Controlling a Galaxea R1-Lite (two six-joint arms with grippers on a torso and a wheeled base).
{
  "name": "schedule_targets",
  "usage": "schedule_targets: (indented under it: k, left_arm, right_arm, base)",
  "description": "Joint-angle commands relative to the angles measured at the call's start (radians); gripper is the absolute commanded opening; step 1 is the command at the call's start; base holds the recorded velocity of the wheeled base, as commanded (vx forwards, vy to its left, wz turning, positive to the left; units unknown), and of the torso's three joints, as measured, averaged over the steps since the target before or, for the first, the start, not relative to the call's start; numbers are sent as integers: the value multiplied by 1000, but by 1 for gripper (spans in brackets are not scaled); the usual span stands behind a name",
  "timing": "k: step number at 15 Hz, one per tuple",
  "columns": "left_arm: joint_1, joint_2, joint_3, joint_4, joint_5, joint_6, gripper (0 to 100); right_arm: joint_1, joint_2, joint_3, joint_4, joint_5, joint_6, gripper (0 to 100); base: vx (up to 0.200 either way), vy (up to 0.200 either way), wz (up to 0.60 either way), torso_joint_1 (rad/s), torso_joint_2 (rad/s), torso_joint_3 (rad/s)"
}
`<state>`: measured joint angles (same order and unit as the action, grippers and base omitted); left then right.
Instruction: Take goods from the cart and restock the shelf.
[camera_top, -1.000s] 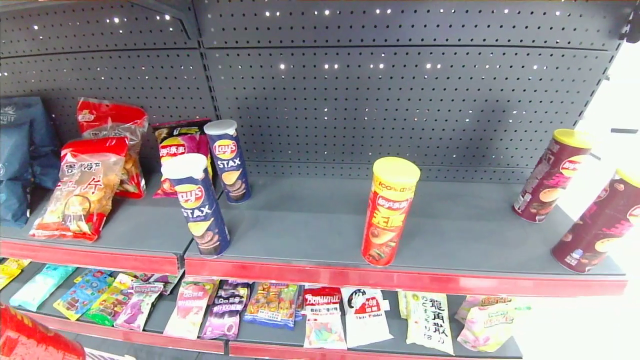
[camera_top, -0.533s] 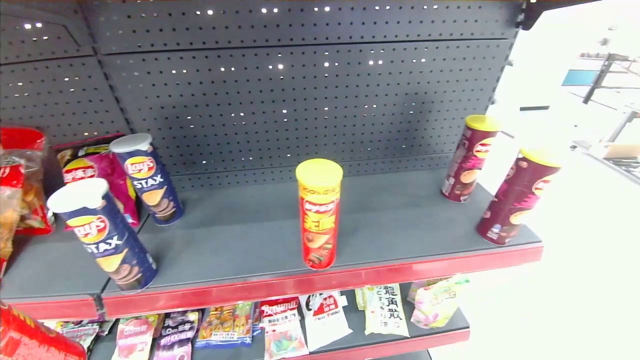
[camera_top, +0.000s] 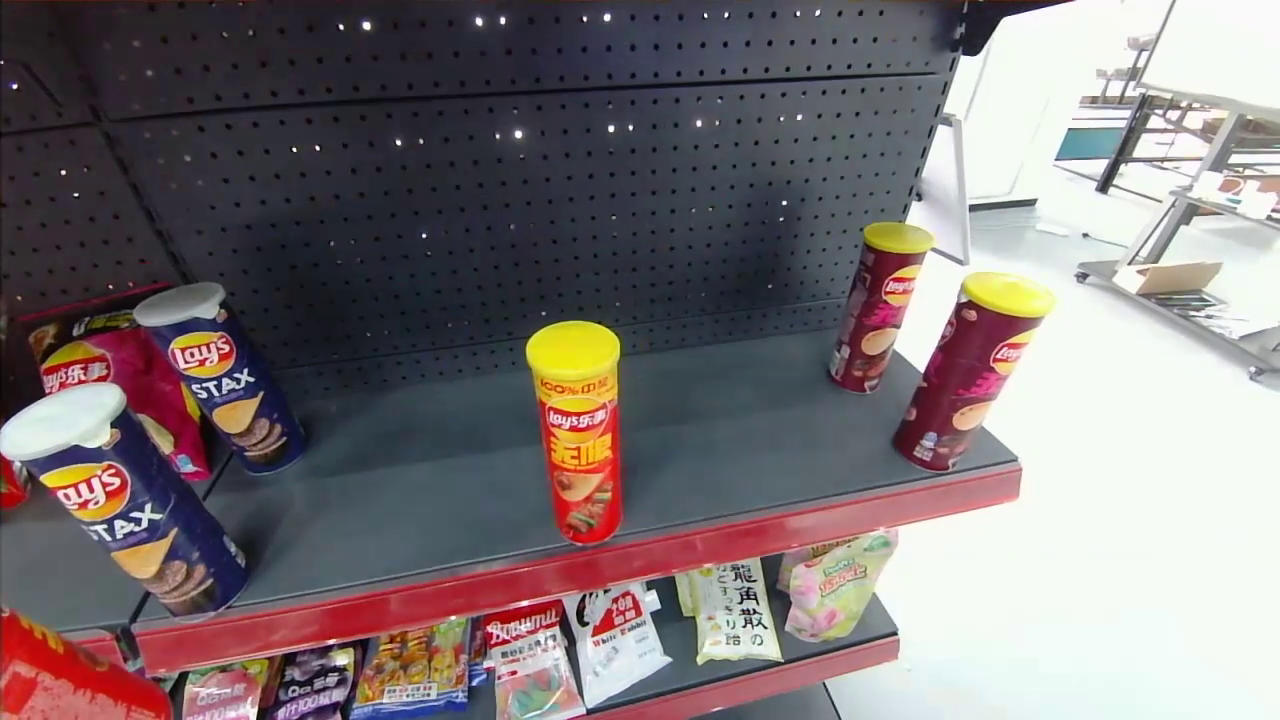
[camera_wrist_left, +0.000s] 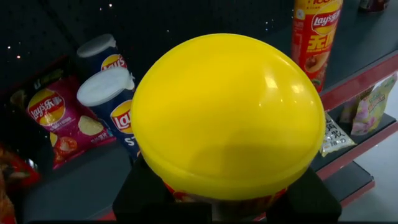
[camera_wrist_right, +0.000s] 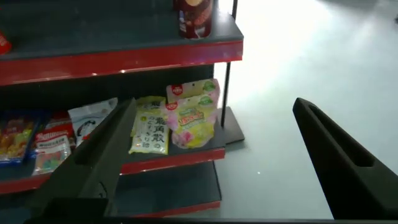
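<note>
We open at the left jaws, and they are clamped on the red chips can (camera_wrist_left: 227, 112). Its yellow lid faces the wrist camera and the black fingers (camera_wrist_left: 140, 196) press the body just under the lid. We reckon that high, upright hold is so the can goes down flat on its base.

The right jaws are spread wide with nothing between them. They hang low by the lower shelf (camera_wrist_right: 186, 158) and the pale floor (camera_wrist_right: 286, 74), out of the way.

Moving outward, a matching red can (camera_top: 580, 440) stands at the front lip of the top shelf (camera_top: 700, 440), centre frame. There is bare grey board on both sides of it, and we judge that gap to be the held can's home.

The stock looks grouped by flavour:
- two blue cans (camera_top: 225, 375) at middle left, in front of a magenta crisp bag (camera_top: 100, 380)
- two maroon cans (camera_top: 885, 305) at the right end

Behind it all is a dark pegboard back panel (camera_top: 500, 200). Snack pouches (camera_top: 620, 640) line the tier below. At upper right the room opens out, with a low wheeled rack (camera_top: 1180, 270) well apart from the shelving.
</note>
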<state>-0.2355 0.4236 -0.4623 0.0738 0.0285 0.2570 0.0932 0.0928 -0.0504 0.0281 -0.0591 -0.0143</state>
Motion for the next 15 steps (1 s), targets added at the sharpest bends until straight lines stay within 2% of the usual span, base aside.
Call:
schedule_targets:
  k: [1,3,6,9,12,14,15]
  left_arm:
    - [-1,-8,2,0,1,1,0]
    - [-1,-2,-1,0,-1,-1,0]
    - [1,-9,-2,0,1,-2,0]
    - [-1,-9,-6,-2,1,-2,0]
    - [-1,-16,-9,-2,1,-2,0]
    - [1,-19,-15,-2,2,-2,0]
    - [-1,-19,-18,-2,2,-2,0]
  right_arm:
    - [0,2,26,-31,53,10,100]
    - [0,2,24,-28,45,8,100]
    - [0,2,29,-40,-48,56,100]
    - [-1,48,21,-36,-45,2,100]
    - [-86,88,12,-30,-117,4,100]
    - [-107,38,24,-25,-111,-1,100]
    - [-90,15,26,-27,-84,0,100]
  base:
    - [0,0,0,0,0,0]
    - [0,0,0,0,0,0]
    - [0,0,0,0,0,0]
    - [0,0,0,0,0,0]
    - [0,0,0,0,0,0]
    - [0,0,0,0,0,0]
    - [0,0,0,0,0,0]
